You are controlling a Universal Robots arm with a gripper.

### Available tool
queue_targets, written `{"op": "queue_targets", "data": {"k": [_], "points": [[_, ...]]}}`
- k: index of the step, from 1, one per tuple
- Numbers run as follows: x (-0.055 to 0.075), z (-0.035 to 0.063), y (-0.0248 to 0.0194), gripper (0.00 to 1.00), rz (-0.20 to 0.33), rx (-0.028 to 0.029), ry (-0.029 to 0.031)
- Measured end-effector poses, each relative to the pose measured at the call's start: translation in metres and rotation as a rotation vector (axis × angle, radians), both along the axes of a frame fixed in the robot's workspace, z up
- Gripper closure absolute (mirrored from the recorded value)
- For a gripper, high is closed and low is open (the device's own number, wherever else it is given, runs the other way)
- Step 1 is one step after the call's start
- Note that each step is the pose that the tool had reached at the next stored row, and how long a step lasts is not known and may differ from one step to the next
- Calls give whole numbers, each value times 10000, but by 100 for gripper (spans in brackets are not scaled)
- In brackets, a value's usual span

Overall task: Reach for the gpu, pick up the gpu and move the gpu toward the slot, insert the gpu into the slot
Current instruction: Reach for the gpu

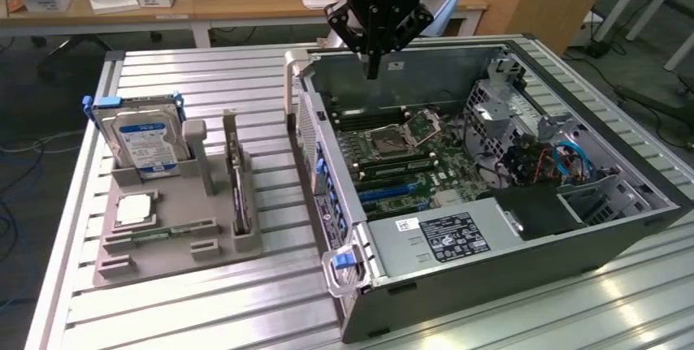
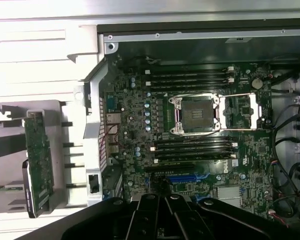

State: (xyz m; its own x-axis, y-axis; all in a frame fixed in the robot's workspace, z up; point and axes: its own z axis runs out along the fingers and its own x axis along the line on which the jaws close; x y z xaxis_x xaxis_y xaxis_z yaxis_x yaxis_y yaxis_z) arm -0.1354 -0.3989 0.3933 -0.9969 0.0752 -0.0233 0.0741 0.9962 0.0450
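While the gpu (image 1: 240,196) stands on its edge in the grey holder (image 1: 179,244) on the bench (image 1: 195,82), the gripper (image 1: 372,70) hangs well apart from it in the exterior view, above the far end of the open computer case (image 1: 542,252). Its fingers (image 1: 372,59) are pressed together and pinch nothing. On the same holder, toward the exterior view's left of the gpu, a blue-labelled hard drive (image 1: 146,143) stands upright. A silver processor chip (image 1: 135,209) lies flat in front of it, and a slim green memory stick (image 1: 162,234) lies nearer the camera. The holder sits just beside the case, on the exterior view's left of it. Inside the case lies the motherboard (image 1: 434,163) with its open processor socket (image 1: 399,132), and a blue slot (image 1: 385,196) shows nearer the camera.

In the wrist view the camera looks straight down into the case. The black fingers meet at the picture's edge, closed on nothing, above the blue slot on the green motherboard. The processor socket sits between two banks of black memory slots (image 2: 190,77). Outside the case wall, the gpu shows as a narrow green board with a dark cooler on one side, upright in the holder and apart from the fingers.
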Motion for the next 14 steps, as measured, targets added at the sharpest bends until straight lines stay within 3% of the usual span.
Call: {"op": "queue_targets", "data": {"k": [14], "points": [[-169,0,0,90,0,0,0]]}}
